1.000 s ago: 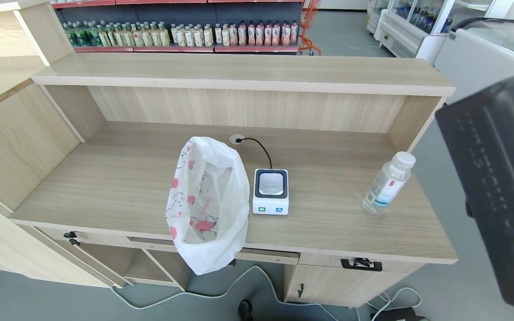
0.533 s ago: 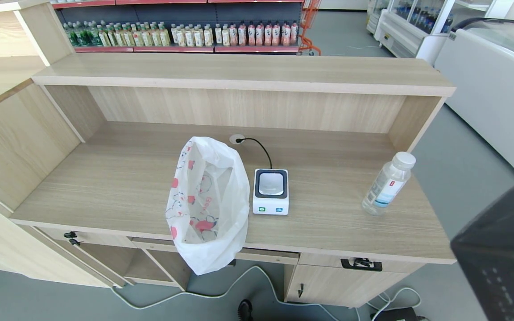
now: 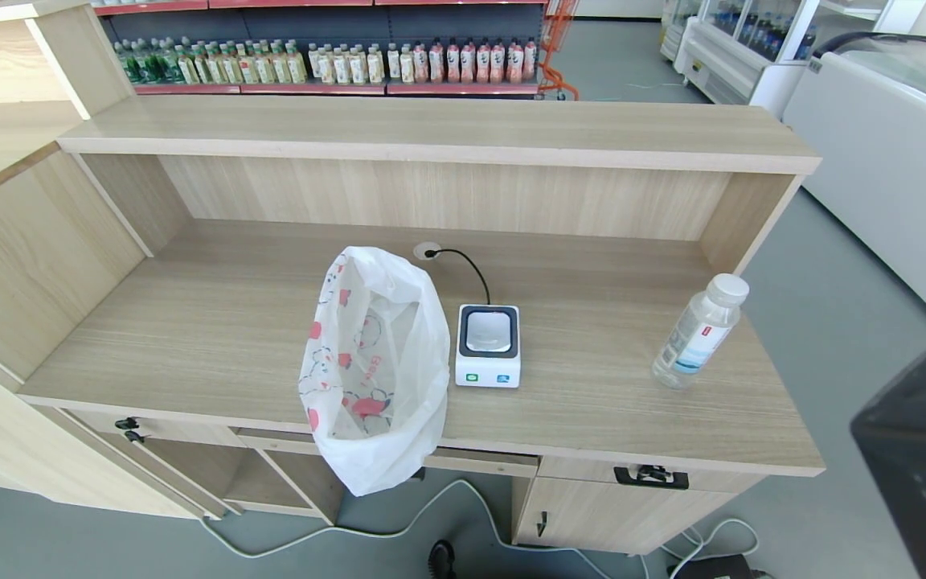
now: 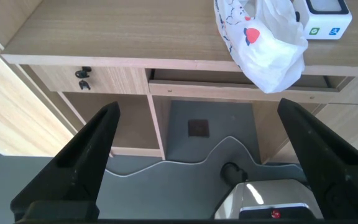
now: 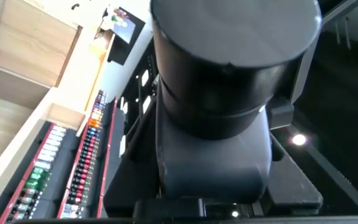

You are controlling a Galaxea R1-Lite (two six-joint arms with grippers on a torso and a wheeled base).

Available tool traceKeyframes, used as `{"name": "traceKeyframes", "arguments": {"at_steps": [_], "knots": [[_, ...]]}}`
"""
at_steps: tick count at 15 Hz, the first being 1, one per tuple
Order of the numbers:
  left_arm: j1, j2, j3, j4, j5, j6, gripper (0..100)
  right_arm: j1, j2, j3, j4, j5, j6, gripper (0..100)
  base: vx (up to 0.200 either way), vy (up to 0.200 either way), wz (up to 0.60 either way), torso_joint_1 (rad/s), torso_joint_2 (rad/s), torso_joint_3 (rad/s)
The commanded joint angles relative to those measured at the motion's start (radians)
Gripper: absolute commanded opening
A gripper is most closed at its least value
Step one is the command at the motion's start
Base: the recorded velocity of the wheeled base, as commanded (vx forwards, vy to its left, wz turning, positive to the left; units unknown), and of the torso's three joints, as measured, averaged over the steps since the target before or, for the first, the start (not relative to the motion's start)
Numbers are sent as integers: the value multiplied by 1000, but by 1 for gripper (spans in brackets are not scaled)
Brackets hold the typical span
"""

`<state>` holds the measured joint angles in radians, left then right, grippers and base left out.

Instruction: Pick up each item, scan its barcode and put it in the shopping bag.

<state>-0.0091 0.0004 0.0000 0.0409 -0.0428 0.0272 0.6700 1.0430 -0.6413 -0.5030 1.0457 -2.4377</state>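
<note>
where the pale wooden checkout counter (image 3: 214,322) meets its front edge, a white plastic shopping bag with red prints (image 3: 374,362) lies open-mouthed and sags over that edge. just beside it, toward the right end, sits a white box scanner with a dark glass top (image 3: 488,346), its black cable (image 3: 471,269) running to a round hole nearer the back. a clear plastic water bottle with a white cap (image 3: 696,334) stands upright near the right edge, well apart from the scanner. the left gripper (image 4: 199,115) hangs out beyond the front edge, facing the drawer fronts, its two dark fingers (image 4: 73,168) spread wide and holding nothing. the dark right arm (image 3: 925,458) sits off the right end; whether the right gripper is spread or pressed together i cannot tell.
</note>
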Motion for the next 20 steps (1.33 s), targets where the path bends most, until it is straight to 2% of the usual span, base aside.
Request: {"name": "traceKeyframes", "arguments": {"at_steps": [1, 7, 8, 9, 10, 12, 13, 14, 15, 16, 17, 18, 19, 20], "knots": [[0, 0, 0, 1, 0, 0, 100, 0, 6, 0, 0, 0, 0, 0, 0, 0, 0, 0, 0, 0], [0, 0, 0, -1, 0, 0, 100, 0, 12, -9, 21, 0, 17, 0, 0, 0, 0, 0, 0, 0], [0, 0, 0, -1, 0, 0, 100, -17, 12, -18, 14, 0, 52, 0, 0, 0, 0, 0, 0, 0], [0, 0, 0, 1, 0, 0, 100, -82, 9, -54, 11, -4, 103, 0, 0, 0, 0, 0, 0, 0], [0, 0, 0, 1, 0, 0, 100, -193, 15, -103, 14, -44, 215, 0, 0, 0, 0, 0, 0, 0], [0, 0, 0, 1, 0, 0, 100, -372, 25, -109, 50, -240, 532, 0, 0, 0, 0, 0, 0, 0], [0, 0, 0, 1, 0, 0, 100, -477, 5, -103, 142, -365, 836, 0, 0, 0, 0, 0, 0, 0], [0, 0, 0, 1, 0, 0, 100, -540, -18, -106, 178, -374, 959, 0, 0, 0, 0, 0, 0, 0], [0, 0, 0, 1, 0, 0, 100, -644, -35, -89, 216, -337, 1019, 0, 0, 0, 0, 0, 0, 0], [0, 0, 0, -1, 0, 0, 100, -822, -52, -52, 325, -174, 1023, 0, 0, 0, 0, 0, 0, 0], [0, 0, 0, -1, 0, 0, 100, -856, -46, -97, 500, -121, 1049, 0, 0, 0, 0, 0, 0, 0], [0, 0, 0, -1, 0, 0, 100, -848, -40, -150, 623, -119, 1123, 0, 0, 0, 0, 0, 0, 0], [0, 0, 0, -1, 0, 0, 100, -820, -29, -182, 686, -118, 1267, 0, 0, 0, 0, 0, 0, 0], [0, 0, 0, 1, 0, 0, 100, -799, -20, -186, 679, -118, 1461, 0, 0, 0, 0, 0, 0, 0]]}}
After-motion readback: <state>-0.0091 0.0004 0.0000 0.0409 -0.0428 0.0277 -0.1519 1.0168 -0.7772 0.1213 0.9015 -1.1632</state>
